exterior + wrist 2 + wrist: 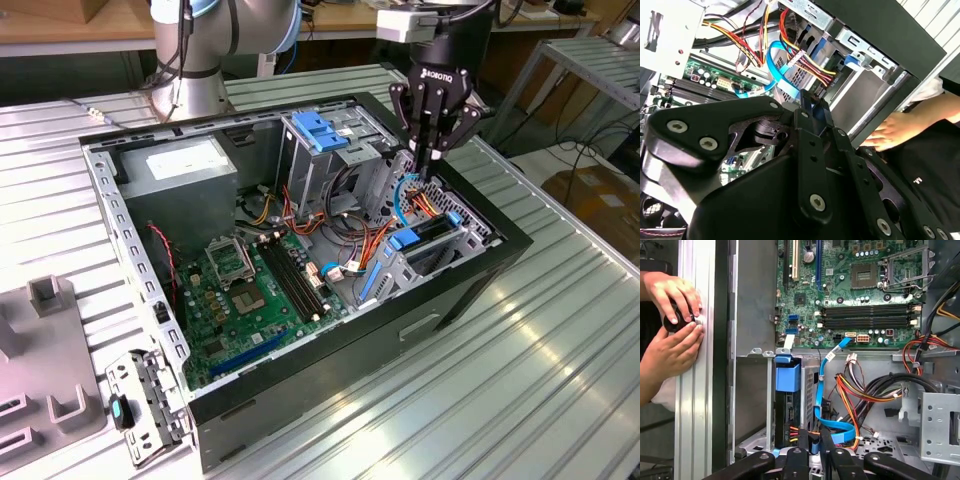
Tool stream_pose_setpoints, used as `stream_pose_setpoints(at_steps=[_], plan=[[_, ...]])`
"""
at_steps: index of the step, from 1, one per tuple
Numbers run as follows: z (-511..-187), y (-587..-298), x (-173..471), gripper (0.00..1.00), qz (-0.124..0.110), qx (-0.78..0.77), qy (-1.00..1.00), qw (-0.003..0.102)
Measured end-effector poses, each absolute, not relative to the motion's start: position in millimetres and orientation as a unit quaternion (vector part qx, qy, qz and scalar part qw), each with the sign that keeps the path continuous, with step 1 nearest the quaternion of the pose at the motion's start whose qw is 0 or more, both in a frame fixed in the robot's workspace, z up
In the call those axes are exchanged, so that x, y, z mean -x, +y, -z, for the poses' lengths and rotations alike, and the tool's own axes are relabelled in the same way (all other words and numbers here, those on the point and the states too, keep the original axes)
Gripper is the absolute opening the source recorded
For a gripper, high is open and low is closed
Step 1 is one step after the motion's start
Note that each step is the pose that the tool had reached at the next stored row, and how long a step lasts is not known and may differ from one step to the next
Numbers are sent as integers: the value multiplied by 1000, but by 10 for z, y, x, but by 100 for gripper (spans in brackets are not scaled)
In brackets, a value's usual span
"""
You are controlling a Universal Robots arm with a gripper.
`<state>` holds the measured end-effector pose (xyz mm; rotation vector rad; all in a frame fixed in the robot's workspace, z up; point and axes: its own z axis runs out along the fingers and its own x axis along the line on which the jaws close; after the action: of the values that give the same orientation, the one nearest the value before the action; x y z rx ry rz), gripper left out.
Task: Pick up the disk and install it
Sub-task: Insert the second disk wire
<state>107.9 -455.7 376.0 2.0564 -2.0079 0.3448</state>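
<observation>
The disk (432, 243) sits low in the drive bay at the open computer case's side on the exterior view's right, with blue rail tabs at both ends. In the first wrist view the disk (789, 412) appears edge-on as a dark body under a blue tab, red and yellow wires plugged at its end. My gripper (428, 165) hangs just above that bay, its fingers drawn together with nothing visible between them. The fingertips (803, 436) are close over a blue flat cable (832, 427). In the second wrist view the gripper (812, 105) points down at the cable bundle.
A person's hands (672, 320) rest on the table edge beside the case, holding a small black round object; one hand (890, 132) also shows. In the case are the motherboard (250, 290), a grey power supply (185, 165) and a blue-latched cage (320, 130). A metal bracket (145, 400) lies outside.
</observation>
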Motion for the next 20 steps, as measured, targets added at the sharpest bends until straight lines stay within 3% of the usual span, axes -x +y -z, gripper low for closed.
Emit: stream_pose_setpoints(at_steps=[3,4,6,7,12,13,20], plan=[[-3749,-4554,-1079,22,-119,-705,-688,124],[-3744,-4553,-1079,16,-119,-705,-688,124],[-3732,-4551,-1080,16,-120,-705,-688,125],[-3724,-4551,-1080,11,-120,-705,-688,125],[-3694,-4550,-1082,11,-127,-703,-687,132],[-3687,-4550,-1082,18,-128,-703,-687,133],[-3616,-4546,-1086,18,-138,-701,-685,144]])
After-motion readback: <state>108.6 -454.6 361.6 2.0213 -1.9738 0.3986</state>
